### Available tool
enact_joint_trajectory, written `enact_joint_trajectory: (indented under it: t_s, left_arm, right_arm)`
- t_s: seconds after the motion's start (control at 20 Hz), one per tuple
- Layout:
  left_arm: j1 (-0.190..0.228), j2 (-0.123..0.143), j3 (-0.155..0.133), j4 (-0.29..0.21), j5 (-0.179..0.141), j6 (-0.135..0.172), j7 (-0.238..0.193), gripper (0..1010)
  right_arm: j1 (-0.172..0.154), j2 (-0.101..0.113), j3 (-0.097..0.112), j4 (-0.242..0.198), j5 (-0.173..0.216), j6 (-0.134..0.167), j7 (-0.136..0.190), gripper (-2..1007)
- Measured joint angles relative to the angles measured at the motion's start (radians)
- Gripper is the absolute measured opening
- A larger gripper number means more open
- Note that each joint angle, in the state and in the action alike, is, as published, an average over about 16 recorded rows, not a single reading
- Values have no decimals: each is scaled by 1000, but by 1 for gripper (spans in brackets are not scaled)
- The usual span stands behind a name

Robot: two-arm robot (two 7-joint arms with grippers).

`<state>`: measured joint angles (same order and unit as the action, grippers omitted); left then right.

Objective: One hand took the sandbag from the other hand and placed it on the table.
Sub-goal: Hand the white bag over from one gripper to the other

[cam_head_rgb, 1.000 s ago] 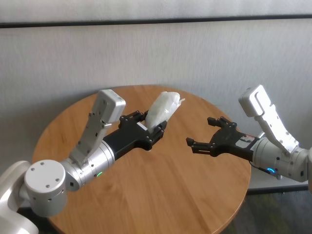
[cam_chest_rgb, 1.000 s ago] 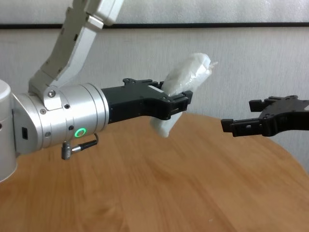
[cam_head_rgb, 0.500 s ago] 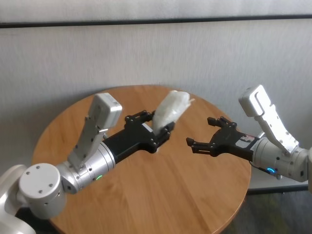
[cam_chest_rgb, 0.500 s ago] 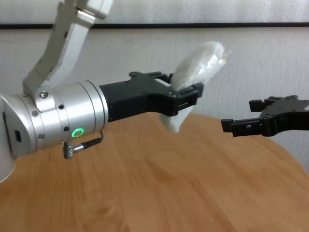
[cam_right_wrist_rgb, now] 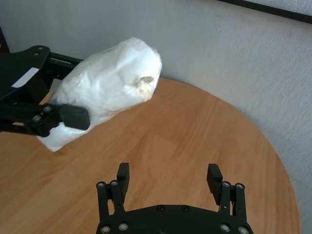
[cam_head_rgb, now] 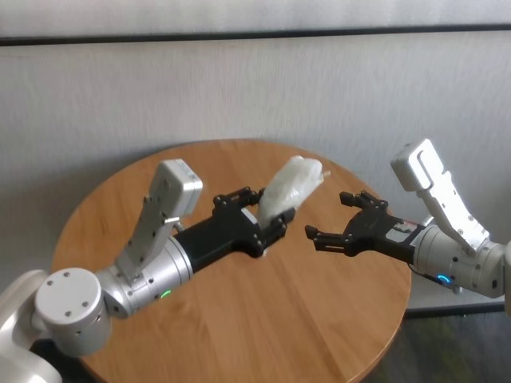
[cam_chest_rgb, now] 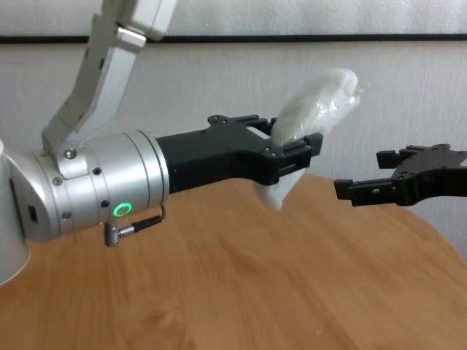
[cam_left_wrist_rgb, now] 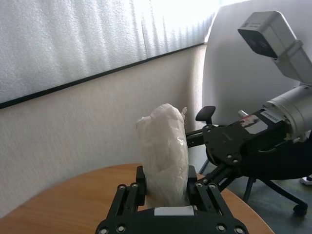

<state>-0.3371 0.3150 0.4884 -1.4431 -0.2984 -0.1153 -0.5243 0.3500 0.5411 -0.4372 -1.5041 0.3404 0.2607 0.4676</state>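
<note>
We have the left gripper [cam_head_rgb: 267, 217] stretched out over the middle of the bench [cam_head_rgb: 239, 319], its silver forearm rising from the near left and reaching forward and to the right; its black fingers [cam_chest_rgb: 303, 149] are clamped on the lower half of the bag [cam_head_rgb: 291, 185], and the bag is held clear of the wood, in the air; the bag tilts, its lower end tucked between the fingers, its upper end leaning up and toward the right arm; from the left wrist we see the bag [cam_left_wrist_rgb: 165, 151] standing tall between the two fingers, bulging above them; over on the right, the right gripper [cam_head_rgb: 343, 219] hangs level above the bench's right side, pointing back toward the left arm, its white upper link angled up behind it; its fingers [cam_right_wrist_rgb: 213, 176] are spread wide, nothing between them; from the right wrist view the bag [cam_right_wrist_rgb: 107, 92] sits ahead of that open gap, near but not touching; in the chest view the right gripper [cam_chest_rgb: 379, 175] is at about the same height as the left gripper [cam_chest_rgb: 295, 157], the two facing each other with a gap between, the bag's [cam_chest_rgb: 314, 117] top end reaching into that gap; green light [cam_chest_rgb: 121, 210] glowing on the left wrist.
</note>
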Motion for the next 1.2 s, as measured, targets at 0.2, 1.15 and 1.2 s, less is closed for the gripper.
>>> enact_joint_trajectory:
  t_s: [0.2, 1.15, 1.2]
  left_arm:
    - [-8, -3, 6, 11, 0, 3, 7, 505]
    - [-12, -6, 7, 16, 4, 8, 8, 505]
    - [-12, -6, 7, 16, 4, 8, 8, 505]
  right_arm:
    - [-1, -1, 2, 0, 4, -4, 6, 1001]
    - [-54, -29, 74, -16, 227, -228, 138, 1001]
    - [-59, -28, 76, -20, 238, -229, 138, 1001]
